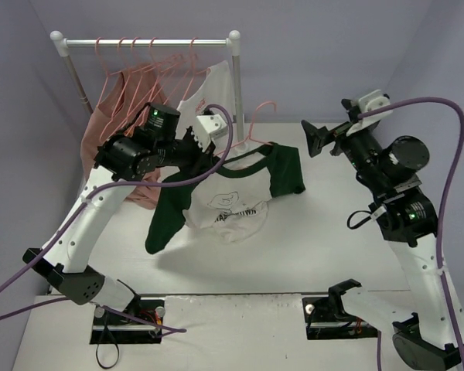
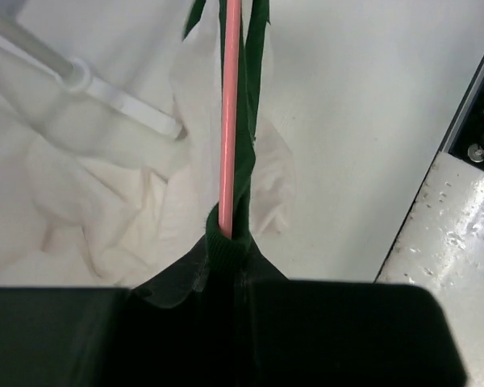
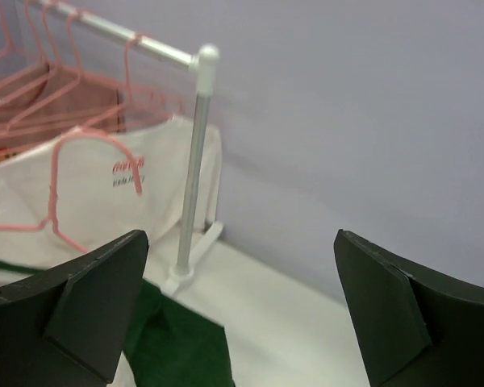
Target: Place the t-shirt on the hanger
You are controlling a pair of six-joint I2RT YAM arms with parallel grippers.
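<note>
The t-shirt [image 1: 232, 202] is held up off the table [image 1: 332, 239], mid-scene, with the hanger [image 2: 228, 121] poking out of its green collar. Collar and hanger wire are both pinched tight by the left gripper [image 2: 228, 264]. The right gripper [image 3: 240, 266] is spread wide with nothing in it, just right of the shirt. The rack [image 1: 236, 77] is seen far left.

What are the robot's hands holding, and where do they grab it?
The left gripper pinches the t-shirt by its dark green fabric near the collar, together with a bar of the pink hanger inside it. The right gripper is open and holds nothing.
</note>
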